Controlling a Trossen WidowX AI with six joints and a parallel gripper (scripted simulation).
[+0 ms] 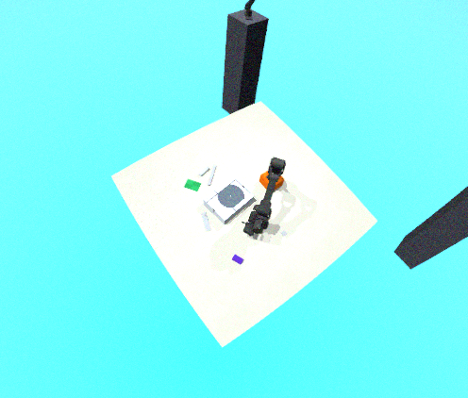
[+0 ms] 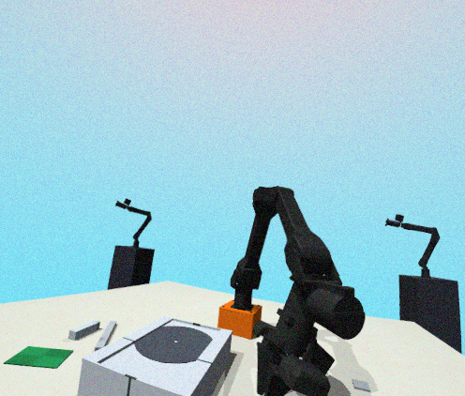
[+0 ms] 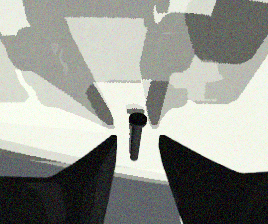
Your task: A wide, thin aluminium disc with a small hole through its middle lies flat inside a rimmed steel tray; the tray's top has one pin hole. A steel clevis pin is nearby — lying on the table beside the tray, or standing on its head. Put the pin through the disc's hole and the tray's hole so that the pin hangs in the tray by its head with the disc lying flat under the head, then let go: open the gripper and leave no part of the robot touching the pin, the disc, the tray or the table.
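And the claw [image 3: 138,140] is apart, its two dark fingertips standing on either side with a gap between them, nothing clamped! Just beyond that gap, in the wrist view, there's the pin [image 3: 137,120], its dark round head towards the far side and its shank reaching back towards the opening between the tips. Beside the claw sits the steel tray [image 1: 225,217] [image 2: 147,375], and the grey disc [image 1: 230,193] [image 2: 173,344] lies flat in it, the small hole showing at its middle; so the pin is outside the disc, folks! The black arm [image 1: 267,194] [image 2: 297,225] bends down from its orange base [image 1: 264,181] [image 2: 236,321] to the claw's end. Over past the tray from the claw lies a green patch [image 1: 192,185] [image 2: 39,357], and a purple block [image 1: 238,259] rests on the claw's other side, away from the base.
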